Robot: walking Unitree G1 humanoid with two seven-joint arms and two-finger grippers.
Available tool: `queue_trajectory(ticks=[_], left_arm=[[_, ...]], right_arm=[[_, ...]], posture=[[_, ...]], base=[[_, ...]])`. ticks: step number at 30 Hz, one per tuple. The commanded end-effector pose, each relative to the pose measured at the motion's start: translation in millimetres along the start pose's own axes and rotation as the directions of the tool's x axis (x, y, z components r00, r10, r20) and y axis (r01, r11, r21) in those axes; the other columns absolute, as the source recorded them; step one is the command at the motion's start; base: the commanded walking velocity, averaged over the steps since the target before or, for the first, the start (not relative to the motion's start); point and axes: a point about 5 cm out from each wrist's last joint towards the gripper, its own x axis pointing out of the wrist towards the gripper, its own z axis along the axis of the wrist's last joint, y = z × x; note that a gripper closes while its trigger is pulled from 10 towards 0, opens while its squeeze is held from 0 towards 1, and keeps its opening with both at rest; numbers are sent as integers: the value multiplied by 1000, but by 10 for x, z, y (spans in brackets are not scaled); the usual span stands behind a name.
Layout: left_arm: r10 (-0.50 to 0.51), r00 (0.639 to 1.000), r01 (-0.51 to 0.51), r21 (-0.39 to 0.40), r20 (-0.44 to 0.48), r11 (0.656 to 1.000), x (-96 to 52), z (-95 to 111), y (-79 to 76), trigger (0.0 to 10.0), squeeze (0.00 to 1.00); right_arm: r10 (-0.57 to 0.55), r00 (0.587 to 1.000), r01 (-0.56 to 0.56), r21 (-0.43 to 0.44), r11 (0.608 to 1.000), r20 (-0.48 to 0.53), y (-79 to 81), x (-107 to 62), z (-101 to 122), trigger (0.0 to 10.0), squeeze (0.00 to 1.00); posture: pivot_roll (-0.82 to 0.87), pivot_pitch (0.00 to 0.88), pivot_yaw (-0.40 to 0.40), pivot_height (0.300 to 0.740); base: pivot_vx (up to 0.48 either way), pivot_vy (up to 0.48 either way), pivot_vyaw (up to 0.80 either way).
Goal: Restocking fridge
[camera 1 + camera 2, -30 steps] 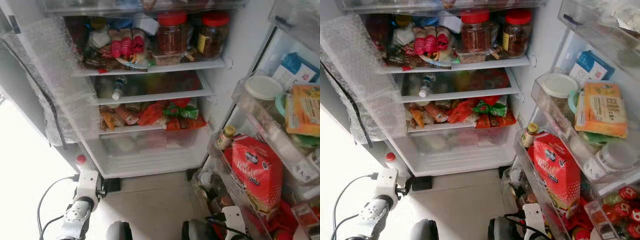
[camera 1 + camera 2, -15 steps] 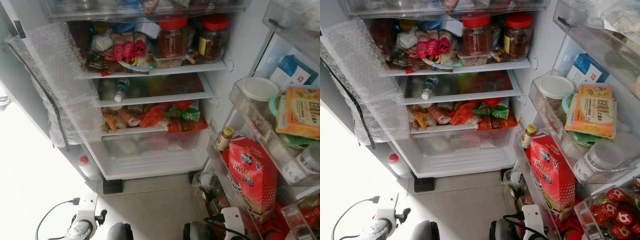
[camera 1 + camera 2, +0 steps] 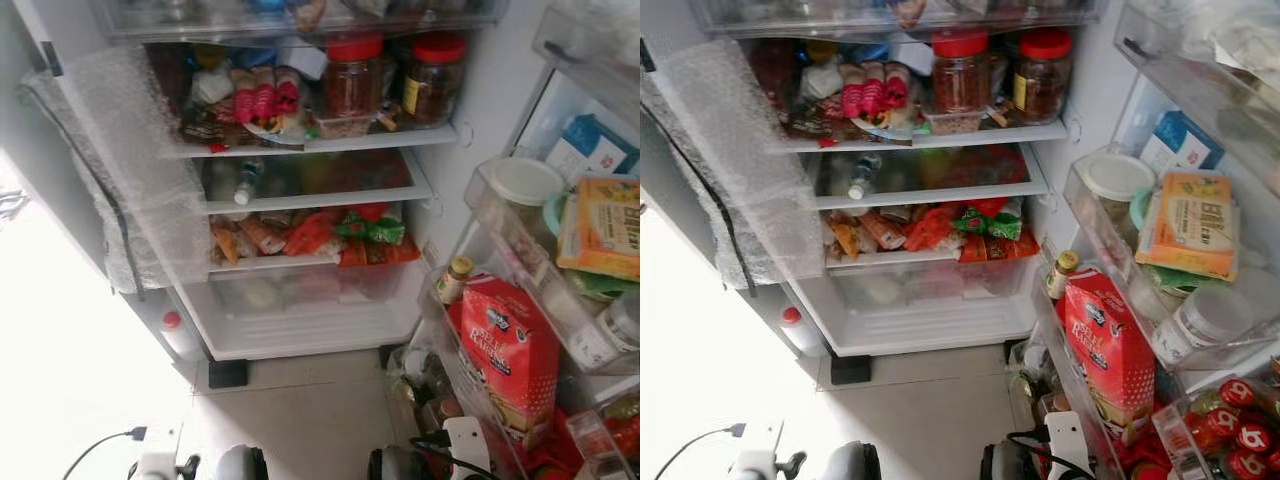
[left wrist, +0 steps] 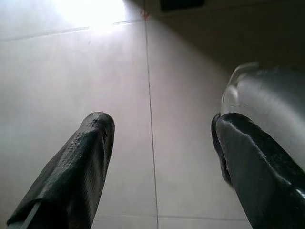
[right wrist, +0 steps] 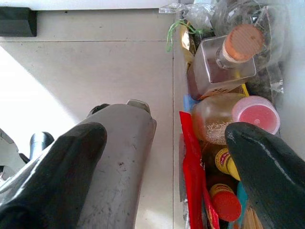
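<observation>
The fridge stands open before me, its shelves point(image 3: 310, 145) packed with food. Two red-lidded jars point(image 3: 352, 75) share the upper shelf with wrapped packets point(image 3: 255, 95). A bottle point(image 3: 244, 182) lies on the shelf under them, above bright snack bags point(image 3: 330, 232) and a clear drawer point(image 3: 300, 290). On the right, the door racks point(image 3: 500, 215) hold a red bag point(image 3: 520, 350), a white-lidded tub point(image 3: 527, 180) and an orange box point(image 3: 605, 225). My left gripper point(image 4: 162, 126) hangs open over floor tiles. My right gripper point(image 5: 167, 136) is open beside bottles point(image 5: 224, 62) in the lowest door rack.
Bubble wrap point(image 3: 130, 170) and a black cable point(image 3: 105, 200) hang at the fridge's left side. A small red-capped bottle point(image 3: 175, 335) stands on the floor there. A black foot point(image 3: 227, 373) sits under the fridge. My silver legs point(image 5: 119, 157) are below, on the tiled floor point(image 3: 300, 420).
My left arm has dropped toward the bottom edge of the eye views. The camera has shifted slightly; nothing in the fridge has moved.
</observation>
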Motion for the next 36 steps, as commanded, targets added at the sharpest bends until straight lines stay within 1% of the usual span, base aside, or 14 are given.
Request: queue_trajectory(ticks=[1, 3, 5, 12, 36], left_arm=[[3, 999, -4, -5, -39, 1000, -21, -103, 29, 10000, 0], [-2, 998, 1, -2, -56, 1000, -30, -152, 0, 10000, 0], [-4, 998, 4, 0, -60, 1000, -31, -160, -15, 10000, 0], [-13, 998, 12, -2, -58, 1000, -19, -126, -58, 10000, 0], [-9, 998, 9, -7, -62, 1000, -23, -140, -40, 10000, 0]], right_arm=[[11, 998, -11, 6, 1000, -67, 35, -30, -169, 10000, 0], [12, 998, -12, 3, 1000, -68, 35, -30, -171, 10000, 0], [14, 998, -14, -2, 1000, -68, 36, -30, -170, 10000, 0], [16, 998, -16, -1, 1000, -65, 35, -27, -159, 10000, 0], [15, 998, -14, 13, 1000, -62, 26, -30, -160, 10000, 0]], posture=[[-141, 54, -8, 648], [-141, 50, -8, 648], [-141, 50, -8, 648], [-145, 56, -8, 648], [-146, 67, -9, 648]], base=[[0, 315, 0], [0, 319, 0], [0, 319, 0], [0, 318, 0], [0, 316, 0]])
